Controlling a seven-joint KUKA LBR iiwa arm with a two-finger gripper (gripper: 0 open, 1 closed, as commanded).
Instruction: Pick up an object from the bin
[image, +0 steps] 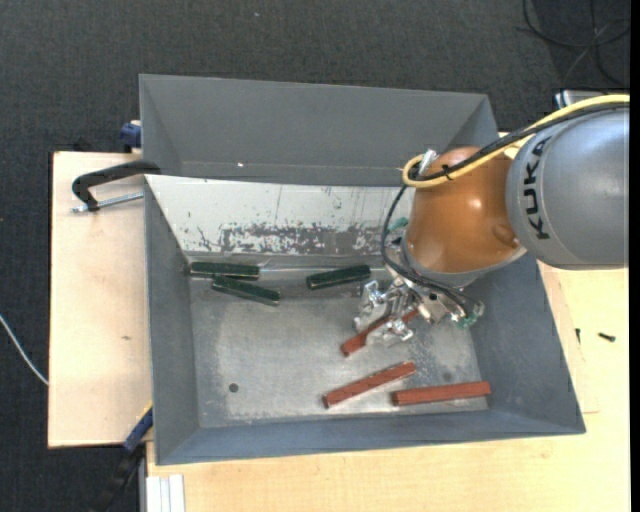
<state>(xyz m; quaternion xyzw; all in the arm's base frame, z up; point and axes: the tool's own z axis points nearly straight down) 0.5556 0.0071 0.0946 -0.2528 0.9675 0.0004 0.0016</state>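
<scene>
Hovering my claw (388, 315) right over the short red-brown stick (354, 346); clenched or released, I can't tell.

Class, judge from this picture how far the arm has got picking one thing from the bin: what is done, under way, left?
Done: the gripper is down in the bin, at the upper end of a short reddish-brown stick right of centre. Under way: the grasp; whether it holds cannot be told. Left: the lift; the stick seems to lie on the floor. Two longer reddish-brown sticks lie untouched in front.
</scene>
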